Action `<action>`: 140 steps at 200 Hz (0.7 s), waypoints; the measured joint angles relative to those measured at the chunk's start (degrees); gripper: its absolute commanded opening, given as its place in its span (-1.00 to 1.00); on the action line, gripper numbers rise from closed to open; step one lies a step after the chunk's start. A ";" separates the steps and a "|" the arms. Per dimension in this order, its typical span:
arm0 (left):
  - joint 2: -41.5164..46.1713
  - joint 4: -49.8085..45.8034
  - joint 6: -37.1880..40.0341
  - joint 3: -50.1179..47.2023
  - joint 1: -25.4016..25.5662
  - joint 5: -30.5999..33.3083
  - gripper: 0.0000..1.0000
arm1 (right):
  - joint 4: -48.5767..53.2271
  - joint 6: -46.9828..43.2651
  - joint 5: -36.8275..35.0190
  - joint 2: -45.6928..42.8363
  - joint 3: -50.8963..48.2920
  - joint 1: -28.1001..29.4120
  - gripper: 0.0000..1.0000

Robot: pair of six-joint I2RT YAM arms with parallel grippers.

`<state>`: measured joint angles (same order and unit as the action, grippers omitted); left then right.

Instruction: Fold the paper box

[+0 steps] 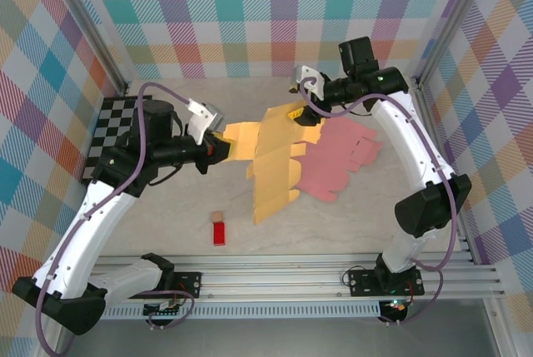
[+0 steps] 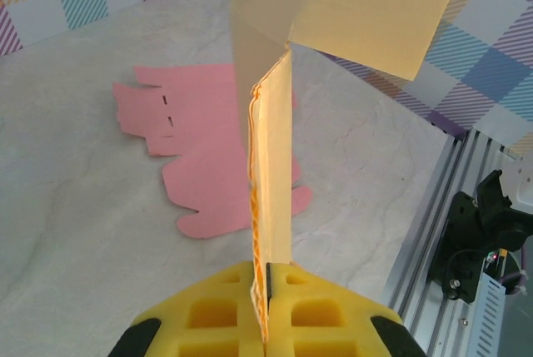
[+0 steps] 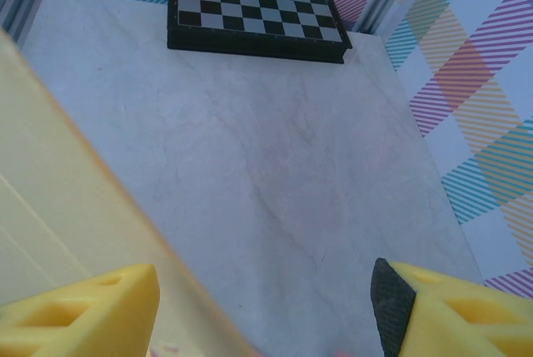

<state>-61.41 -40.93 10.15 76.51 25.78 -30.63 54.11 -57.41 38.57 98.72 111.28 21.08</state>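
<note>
1. Left gripper (image 2: 266, 295) clenches the 9 o'clock edge of the yellow paper box (image 1: 271, 166), mid-table (image 1: 333, 224).
2. Right gripper (image 3: 265, 290) stands released at its 1 o'clock corner.
3. Pink sheet (image 1: 341, 161), at 3 o'clock, lies partly hidden beneath it.

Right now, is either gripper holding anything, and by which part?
The left gripper pinches the yellow paper box by its left edge flap. The right gripper is open, holding nothing.

Pastel plaid walls (image 1: 250, 7) enclose a pale, marbled table (image 1: 150, 232), evenly lit, with aluminium rails (image 1: 291, 278) along its near edge.
</note>
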 measured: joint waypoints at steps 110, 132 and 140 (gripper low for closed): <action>0.04 -1.20 0.94 -0.31 0.94 1.36 -1.00 | 6.99 -4.83 -1.66 0.50 1.55 0.04 -0.21; 0.09 -1.20 1.09 -0.31 1.09 1.79 -1.00 | 7.63 -5.27 -1.70 0.50 1.55 0.04 -0.31; 0.11 -1.20 1.09 -0.31 1.09 2.10 -1.00 | 7.85 -5.31 -1.75 0.50 1.55 0.04 -0.31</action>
<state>-61.30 -42.13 11.25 76.20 26.87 -28.53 61.95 -62.72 36.82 99.22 112.84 21.12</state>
